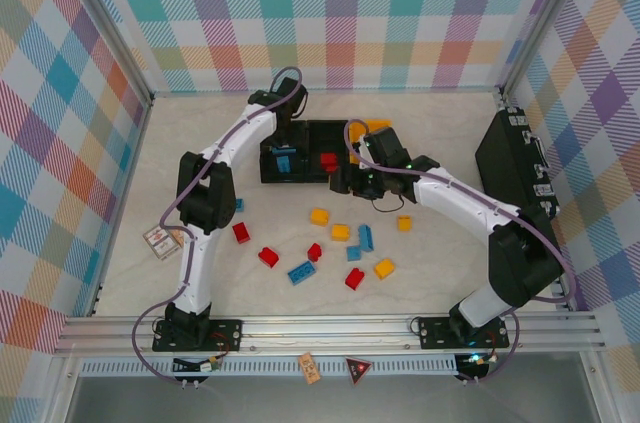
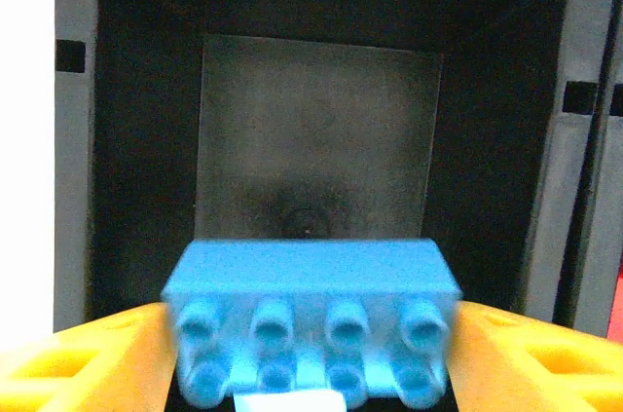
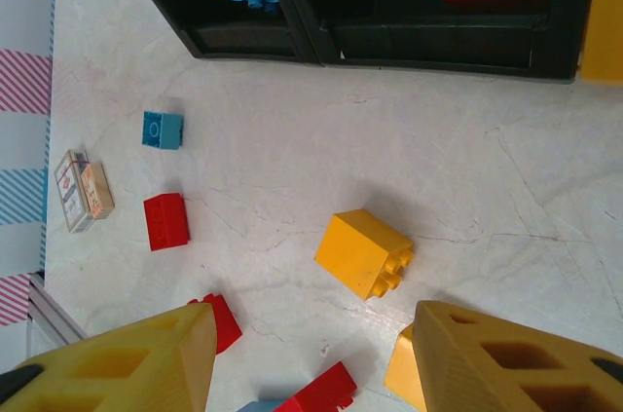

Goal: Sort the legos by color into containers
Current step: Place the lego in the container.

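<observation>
Left gripper point(image 2: 311, 339) flanks a blurred blue lego point(image 2: 310, 280) above a black bin point(image 2: 146, 139), grip unclear; right gripper point(image 3: 311, 358) spread.

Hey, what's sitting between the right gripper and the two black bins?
In the right wrist view, one yellow brick lies on the table between the open right gripper and the black bins; a small blue brick and red bricks lie off to the left.

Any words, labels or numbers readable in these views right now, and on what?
Nothing is legible.
Small printed box on the table, left side: print too blurred to read.
Orange tag on the front rail: too small to read.
Red triangle sign beside it: too small to read.
</observation>
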Robot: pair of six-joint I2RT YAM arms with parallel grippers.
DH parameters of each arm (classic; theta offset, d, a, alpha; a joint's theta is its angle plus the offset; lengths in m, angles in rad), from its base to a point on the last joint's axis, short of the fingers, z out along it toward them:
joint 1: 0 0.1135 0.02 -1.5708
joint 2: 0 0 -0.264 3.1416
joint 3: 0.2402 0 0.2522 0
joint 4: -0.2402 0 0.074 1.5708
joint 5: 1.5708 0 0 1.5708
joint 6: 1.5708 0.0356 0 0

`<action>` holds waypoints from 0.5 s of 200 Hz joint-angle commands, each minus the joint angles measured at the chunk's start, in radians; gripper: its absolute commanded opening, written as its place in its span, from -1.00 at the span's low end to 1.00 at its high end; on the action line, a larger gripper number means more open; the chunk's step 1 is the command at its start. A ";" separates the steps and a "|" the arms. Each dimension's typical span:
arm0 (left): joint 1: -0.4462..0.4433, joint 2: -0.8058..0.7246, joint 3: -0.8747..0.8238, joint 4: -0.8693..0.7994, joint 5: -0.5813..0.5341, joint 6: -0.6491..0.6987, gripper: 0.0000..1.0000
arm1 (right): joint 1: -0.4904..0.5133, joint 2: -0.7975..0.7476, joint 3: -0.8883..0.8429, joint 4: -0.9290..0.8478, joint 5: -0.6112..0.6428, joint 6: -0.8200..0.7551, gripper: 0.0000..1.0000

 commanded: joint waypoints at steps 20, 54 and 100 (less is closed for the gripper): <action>0.006 -0.029 0.017 -0.026 0.006 -0.008 0.50 | 0.005 -0.034 -0.003 0.012 0.006 0.006 0.13; 0.005 -0.106 -0.044 -0.005 0.025 -0.007 0.45 | 0.005 -0.040 0.007 -0.014 0.027 -0.011 0.13; 0.002 -0.276 -0.213 0.056 0.077 -0.001 0.46 | 0.004 -0.046 0.030 -0.106 0.079 -0.058 0.13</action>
